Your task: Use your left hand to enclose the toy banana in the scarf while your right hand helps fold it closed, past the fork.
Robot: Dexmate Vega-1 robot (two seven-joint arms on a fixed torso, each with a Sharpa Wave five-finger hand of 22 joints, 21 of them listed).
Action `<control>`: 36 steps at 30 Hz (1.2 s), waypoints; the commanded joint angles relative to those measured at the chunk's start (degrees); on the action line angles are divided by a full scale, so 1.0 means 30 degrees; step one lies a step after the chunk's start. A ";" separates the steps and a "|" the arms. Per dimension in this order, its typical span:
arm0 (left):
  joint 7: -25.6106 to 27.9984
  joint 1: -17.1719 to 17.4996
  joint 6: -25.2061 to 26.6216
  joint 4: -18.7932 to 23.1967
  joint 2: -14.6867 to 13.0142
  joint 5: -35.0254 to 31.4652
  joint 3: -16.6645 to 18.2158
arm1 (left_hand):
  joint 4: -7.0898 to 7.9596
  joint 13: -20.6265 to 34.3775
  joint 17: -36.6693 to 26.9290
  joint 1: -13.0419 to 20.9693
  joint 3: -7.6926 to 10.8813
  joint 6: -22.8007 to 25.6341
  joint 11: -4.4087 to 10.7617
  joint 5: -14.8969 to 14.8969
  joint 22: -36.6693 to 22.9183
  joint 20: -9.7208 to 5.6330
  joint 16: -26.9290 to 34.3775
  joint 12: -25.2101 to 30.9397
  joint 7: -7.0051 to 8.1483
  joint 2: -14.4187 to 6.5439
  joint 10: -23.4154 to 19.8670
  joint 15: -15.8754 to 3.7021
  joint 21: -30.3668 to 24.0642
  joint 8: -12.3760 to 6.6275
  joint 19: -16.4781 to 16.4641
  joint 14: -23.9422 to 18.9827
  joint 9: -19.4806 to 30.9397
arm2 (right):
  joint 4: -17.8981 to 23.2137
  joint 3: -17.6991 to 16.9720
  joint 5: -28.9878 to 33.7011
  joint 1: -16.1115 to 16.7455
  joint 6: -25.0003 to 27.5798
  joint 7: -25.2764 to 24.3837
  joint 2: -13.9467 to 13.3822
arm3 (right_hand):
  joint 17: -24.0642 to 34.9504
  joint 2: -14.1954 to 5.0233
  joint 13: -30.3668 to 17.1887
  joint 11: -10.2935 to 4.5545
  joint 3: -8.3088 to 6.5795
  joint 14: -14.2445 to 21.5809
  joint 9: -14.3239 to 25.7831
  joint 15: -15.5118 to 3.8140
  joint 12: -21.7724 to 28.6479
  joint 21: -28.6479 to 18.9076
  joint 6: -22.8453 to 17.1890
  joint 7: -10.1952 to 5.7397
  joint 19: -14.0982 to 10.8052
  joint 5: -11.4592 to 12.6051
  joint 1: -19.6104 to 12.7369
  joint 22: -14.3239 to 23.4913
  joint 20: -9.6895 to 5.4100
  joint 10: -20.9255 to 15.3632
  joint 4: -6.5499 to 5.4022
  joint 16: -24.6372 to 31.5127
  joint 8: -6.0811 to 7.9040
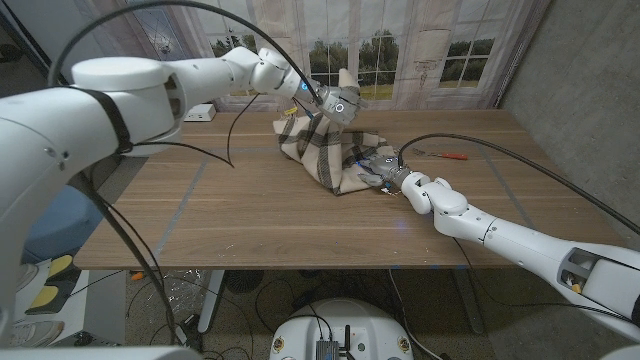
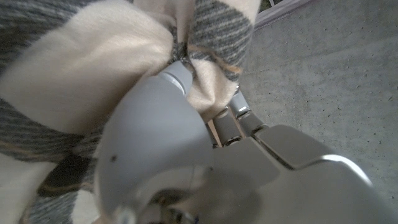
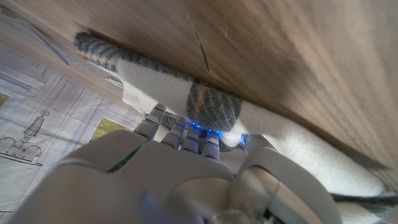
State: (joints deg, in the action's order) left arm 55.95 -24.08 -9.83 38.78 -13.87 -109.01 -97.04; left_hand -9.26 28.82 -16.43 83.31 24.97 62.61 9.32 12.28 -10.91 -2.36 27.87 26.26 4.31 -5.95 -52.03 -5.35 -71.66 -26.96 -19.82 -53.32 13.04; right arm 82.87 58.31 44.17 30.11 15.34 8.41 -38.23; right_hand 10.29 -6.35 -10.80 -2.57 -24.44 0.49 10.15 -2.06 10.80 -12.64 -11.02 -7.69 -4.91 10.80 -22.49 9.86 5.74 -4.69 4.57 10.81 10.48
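A cream and grey plaid scarf (image 1: 312, 150) lies bunched in the middle of the wooden table (image 1: 240, 220). My left hand (image 1: 338, 103) grips a fold of the scarf (image 2: 81, 87) and lifts its far side above the table. My right hand (image 1: 383, 170) reaches under the scarf's near right edge (image 3: 211, 106), its fingers tucked into the cloth. The toy banana is hidden, and I cannot tell if it is inside the scarf.
A thin tool with an orange handle (image 1: 450, 154) lies on the table to the right, beyond my right arm. A white box (image 1: 200, 112) sits at the far left edge. Curtains and a window scene hang behind the table.
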 commanded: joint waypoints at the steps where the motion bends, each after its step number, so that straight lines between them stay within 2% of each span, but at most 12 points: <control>1: -0.1746 0.0288 0.1389 -0.6437 0.4260 0.0723 -0.0804 | 0.0008 0.0074 -0.5321 -0.0050 0.0128 0.0040 0.0040 0.0090 -0.0022 -0.1971 -0.0070 -0.0019 0.0158 -0.0182 -0.0073 -0.2664 -0.0152 -0.0084 0.0157 -0.0887 0.0027 | -0.0376 -0.0125 -0.0016 -0.0089 -0.0223 0.1010 0.0189 | 0.0020 0.0298 -0.0048 0.0058 0.0051 -0.0140 0.0203 -0.0227 0.0061 0.0029 -0.0139 0.0023 0.0078 -0.0069 -0.0293 0.0005 0.0024 0.0097 0.0908 0.0018 0.0124; 6: -0.2490 0.0630 0.1187 -0.6405 0.4507 -0.0421 0.0620 | 0.0003 0.0123 -0.5354 -0.0078 0.0148 0.0014 0.0068 0.0110 -0.0007 -0.1961 -0.0104 -0.0048 0.0173 -0.0172 -0.0050 -0.2672 -0.0209 -0.0075 0.0195 -0.0904 0.0017 | -0.0546 -0.0145 -0.0097 -0.0188 -0.0383 0.0984 0.0224 | 0.0022 0.0286 -0.0049 0.0054 0.0070 -0.0164 0.0205 -0.0208 0.0067 0.0051 -0.0130 0.0013 0.0064 -0.0074 -0.0299 0.0006 0.0033 0.0098 0.0922 0.0019 0.0123; 11: -0.1912 0.0977 0.1176 -0.6223 0.4445 -0.1162 0.1799 | 0.0025 0.0031 -0.5407 -0.0214 0.0188 -0.0357 0.0183 0.0153 0.0032 -0.1884 -0.0252 -0.0285 0.0332 -0.0138 0.0095 -0.2699 -0.0331 0.0079 0.0316 -0.0864 -0.0014 | -0.0625 -0.0144 -0.0118 -0.0226 -0.0392 0.0964 0.0247 | 0.0023 0.0274 -0.0049 0.0054 0.0090 -0.0159 0.0206 -0.0190 0.0071 0.0085 -0.0114 0.0013 0.0074 -0.0077 -0.0308 0.0007 0.0042 0.0104 0.0939 0.0031 0.0121; 16: -0.0590 0.1267 0.1553 -0.6348 0.4475 -0.0974 0.2412 | 0.0161 -0.0586 -0.4761 -0.1168 -0.0095 -0.2353 0.0242 0.0062 0.0168 -0.1448 -0.1797 -0.1715 0.0853 0.0157 0.1674 -0.2821 -0.0548 0.1049 0.0924 0.0408 -0.0105 | -0.0623 -0.0150 -0.0133 -0.0229 -0.0368 0.0935 0.0258 | 0.0024 0.0263 -0.0050 0.0056 0.0111 -0.0162 0.0207 -0.0158 0.0076 0.0115 -0.0100 0.0003 0.0079 -0.0080 -0.0313 0.0008 0.0036 0.0106 0.0954 0.0039 0.0119; 20: 0.0937 0.1401 0.1754 -0.6300 0.4418 0.0037 0.2480 | 0.0535 -0.1112 -0.4182 -0.2326 -0.0543 -0.3915 0.0128 -0.0322 0.0283 -0.1139 -0.2670 -0.2860 0.1162 -0.0209 0.2802 -0.2819 -0.0257 0.1946 0.1361 0.1186 -0.0165 | -0.0554 -0.0168 -0.0170 -0.0199 -0.0330 0.0957 0.0232 | 0.0025 0.0259 -0.0050 0.0060 0.0123 -0.0163 0.0207 -0.0171 0.0079 0.0125 -0.0102 0.0005 0.0066 -0.0082 -0.0315 0.0009 0.0041 0.0105 0.0962 0.0043 0.0122; 22: 0.1467 0.1435 0.2152 -0.6279 0.4378 0.0582 0.2215 | 0.1116 -0.1593 -0.3040 -0.4051 -0.0559 -0.5494 0.0068 -0.0602 0.0354 -0.1107 -0.4043 -0.3737 0.1243 -0.0502 0.3500 -0.2695 0.0339 0.2866 0.1705 0.2219 -0.0292 | -0.0502 -0.0155 -0.0129 -0.0185 -0.0279 0.0961 0.0224 | 0.0026 0.0257 -0.0051 0.0061 0.0130 -0.0154 0.0208 -0.0152 0.0081 0.0135 -0.0093 0.0018 0.0071 -0.0083 -0.0316 0.0009 0.0041 0.0105 0.0966 0.0049 0.0120; 24: 0.1902 0.1421 0.2287 -0.6252 0.4342 0.1266 0.1925 | 0.1412 -0.1929 -0.2156 -0.5268 -0.0422 -0.6968 -0.0082 -0.0712 0.0379 -0.1106 -0.4837 -0.4307 0.1521 -0.0508 0.4040 -0.2612 0.0787 0.3736 0.1777 0.2637 -0.0380 | -0.0452 -0.0176 -0.0149 -0.0160 -0.0265 0.0941 0.0215 | 0.0026 0.0254 -0.0051 0.0049 0.0137 -0.0152 0.0208 -0.0130 0.0081 0.0141 -0.0102 0.0001 0.0068 -0.0083 -0.0318 0.0009 0.0041 0.0107 0.0970 0.0052 0.0124; 27: 0.2683 0.1444 0.2825 -0.5929 0.4118 0.2459 0.1333 | 0.2256 -0.2457 -0.1057 -0.7801 -0.0448 -0.9590 -0.0108 -0.0599 0.0453 -0.0866 -0.5569 -0.5019 0.1946 -0.0163 0.5558 -0.2449 0.1718 0.5154 0.1582 0.3830 -0.0502 | -0.0349 -0.0179 -0.0114 -0.0144 -0.0229 0.0958 0.0186 | 0.0027 0.0249 -0.0051 0.0061 0.0151 -0.0143 0.0209 -0.0118 0.0084 0.0154 -0.0101 0.0005 0.0060 -0.0085 -0.0319 0.0010 0.0047 0.0108 0.0977 0.0060 0.0126; 28: 0.2683 0.1374 0.2743 -0.5361 0.3812 0.2969 0.1054 | 0.2704 -0.2680 -0.0687 -0.8972 -0.0526 -1.0208 -0.0104 -0.0544 0.0469 -0.0759 -0.5685 -0.5175 0.1858 0.0030 0.6324 -0.2380 0.2172 0.5321 0.1419 0.4481 -0.0500 | -0.0335 -0.0172 -0.0114 -0.0163 -0.0301 0.0962 0.0164 | 0.0027 0.0246 -0.0051 0.0030 0.0157 -0.0136 0.0209 -0.0112 0.0087 0.0158 -0.0113 -0.0001 0.0051 -0.0086 -0.0320 0.0010 0.0033 0.0104 0.0980 0.0065 0.0132; 29: 0.2683 0.1342 0.2834 -0.4740 0.3464 0.3496 0.0800 | 0.2837 -0.2822 -0.0480 -0.9471 -0.0441 -1.0683 -0.0136 -0.0491 0.0474 -0.0605 -0.5736 -0.5168 0.1780 0.0067 0.6653 -0.2353 0.2451 0.5412 0.1268 0.4995 -0.0524 | -0.0308 -0.0174 -0.0085 -0.0157 -0.0270 0.0955 0.0162 | 0.0027 0.0245 -0.0051 0.0027 0.0159 -0.0139 0.0209 -0.0116 0.0086 0.0160 -0.0113 -0.0001 0.0051 -0.0086 -0.0321 0.0010 0.0040 0.0109 0.0982 0.0064 0.0132; 32: 0.2683 0.1312 0.3619 -0.2925 0.2427 0.4745 0.0160 | 0.3233 -0.3153 -0.0139 -1.0744 -0.0319 -1.2183 -0.0622 -0.0472 0.0480 -0.0084 -0.5686 -0.5304 0.1772 0.0103 0.8027 -0.2089 0.3244 0.5605 0.1353 0.6083 -0.0581 | -0.0187 -0.0172 -0.0021 -0.0185 -0.0280 0.1014 0.0129 | 0.0028 0.0239 -0.0052 0.0039 0.0175 -0.0136 0.0210 -0.0102 0.0089 0.0171 -0.0101 0.0002 0.0036 -0.0088 -0.0323 0.0011 0.0041 0.0107 0.0989 0.0069 0.0129; 36: 0.1896 0.1405 0.4701 -0.0074 0.0788 0.5990 -0.0089 | 0.3735 -0.3464 0.0117 -1.2144 -0.0387 -1.3471 -0.0845 -0.0529 0.0457 0.0456 -0.5725 -0.5321 0.1530 0.0146 0.9222 -0.1451 0.4070 0.5654 0.1918 0.7327 -0.0618 | 0.0076 -0.0201 0.0141 -0.0184 -0.0137 0.1102 0.0059 | 0.0029 0.0231 -0.0052 0.0046 0.0193 -0.0130 0.0211 -0.0093 0.0089 0.0190 -0.0090 0.0014 0.0030 -0.0090 -0.0325 0.0011 0.0055 0.0118 0.0999 0.0076 0.0128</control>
State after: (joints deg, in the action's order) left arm 61.23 -20.20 -1.43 24.55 -3.51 -101.10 -93.92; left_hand 1.18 18.75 -16.33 48.82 23.79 23.96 7.26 10.62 -9.32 -1.63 10.80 10.33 9.33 -5.55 -25.98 -3.24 -60.49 -10.14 -14.83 -32.95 11.18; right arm 81.73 57.86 43.84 29.58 14.59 8.64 -37.64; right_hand 10.28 -6.33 -10.79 -2.56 -24.44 0.19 10.56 -1.75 10.80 -12.18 -10.93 -7.56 -4.91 10.20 -22.47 9.86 5.74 -4.70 4.57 10.81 10.59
